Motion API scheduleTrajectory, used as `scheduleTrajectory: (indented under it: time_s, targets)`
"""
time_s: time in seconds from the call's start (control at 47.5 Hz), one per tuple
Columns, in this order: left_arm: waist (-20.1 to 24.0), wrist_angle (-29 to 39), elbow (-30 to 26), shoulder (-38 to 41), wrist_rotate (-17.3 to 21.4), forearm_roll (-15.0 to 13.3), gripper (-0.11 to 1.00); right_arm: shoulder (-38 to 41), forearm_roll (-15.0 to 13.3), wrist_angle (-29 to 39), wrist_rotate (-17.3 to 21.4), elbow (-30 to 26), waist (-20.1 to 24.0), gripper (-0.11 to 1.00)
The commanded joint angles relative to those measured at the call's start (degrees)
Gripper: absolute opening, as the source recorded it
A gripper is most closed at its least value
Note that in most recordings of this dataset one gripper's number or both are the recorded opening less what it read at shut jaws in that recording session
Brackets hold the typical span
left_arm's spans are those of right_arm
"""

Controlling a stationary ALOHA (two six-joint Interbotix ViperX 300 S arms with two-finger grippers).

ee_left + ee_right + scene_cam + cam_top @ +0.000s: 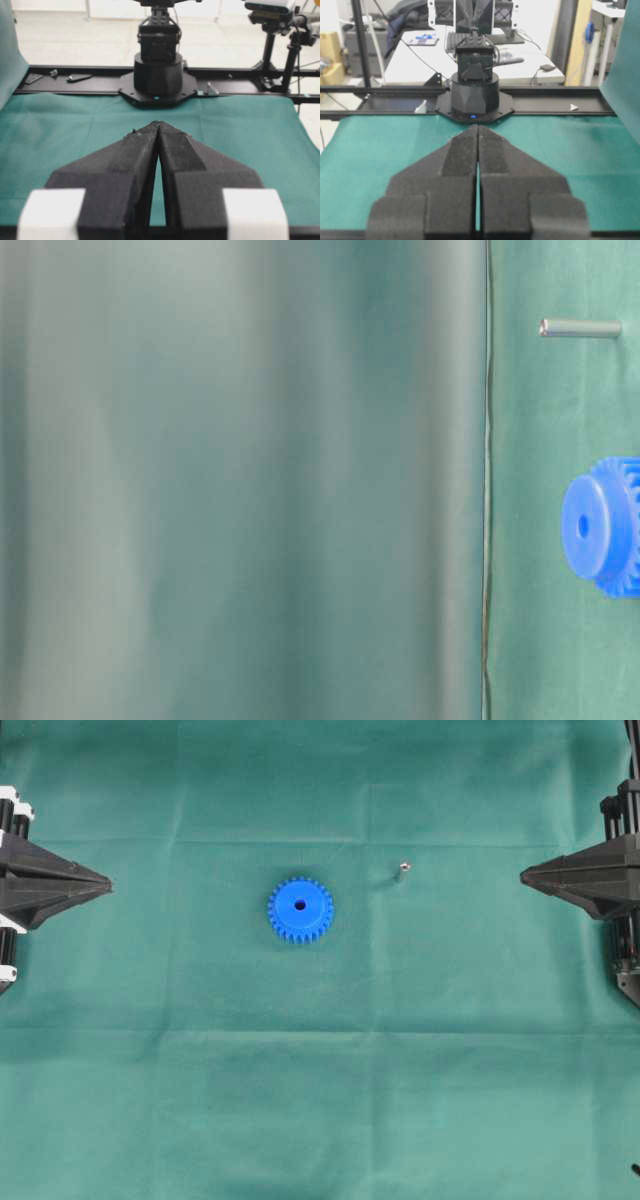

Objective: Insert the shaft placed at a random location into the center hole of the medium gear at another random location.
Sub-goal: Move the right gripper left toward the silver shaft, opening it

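The blue medium gear (300,909) lies flat near the middle of the green cloth, its dark center hole (300,904) facing up. The small silvery shaft (401,872) stands upright on the cloth to the gear's right and slightly farther back, apart from it. In the table-level view the gear (605,527) and the shaft (580,329) show at the right edge. My left gripper (108,880) is shut and empty at the far left edge. My right gripper (523,875) is shut and empty at the far right edge. Neither wrist view shows the gear or the shaft.
The green cloth (320,1100) covers the whole table. The opposite arm's black base (157,75) stands at the far edge in the left wrist view, and likewise in the right wrist view (474,97). A blurred green fold (240,480) fills most of the table-level view.
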Motion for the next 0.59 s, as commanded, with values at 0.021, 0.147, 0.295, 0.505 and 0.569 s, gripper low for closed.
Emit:
scheduleTrajectory:
  time_s: [0.021,0.147,0.295,0.505,0.569]
  targets:
    - [-0.18,2.02,-2.46,0.79,-0.88,0.53,0.00,0.97,-0.26,0.88,0.26,-1.05,-0.35,0.01]
    - [-0.18,2.37,-2.55,1.14,-1.23,0.62,0.00,1.93,0.00,4.04,0.35,-2.29,-2.64,0.01]
    - [-0.18,2.55,-2.37,1.14,-1.23,0.62,0.00,2.99,0.00,4.13,0.09,-2.64,-4.57,0.01]
    - [-0.18,2.90,-2.37,1.05,-1.23,0.62,0.00,6.86,-0.18,4.04,-0.09,-2.02,-6.42,0.02]
    - [-0.18,2.90,-2.37,1.05,-1.23,0.62,0.00,8.61,-0.18,3.87,-0.18,-1.85,-6.86,0.08]
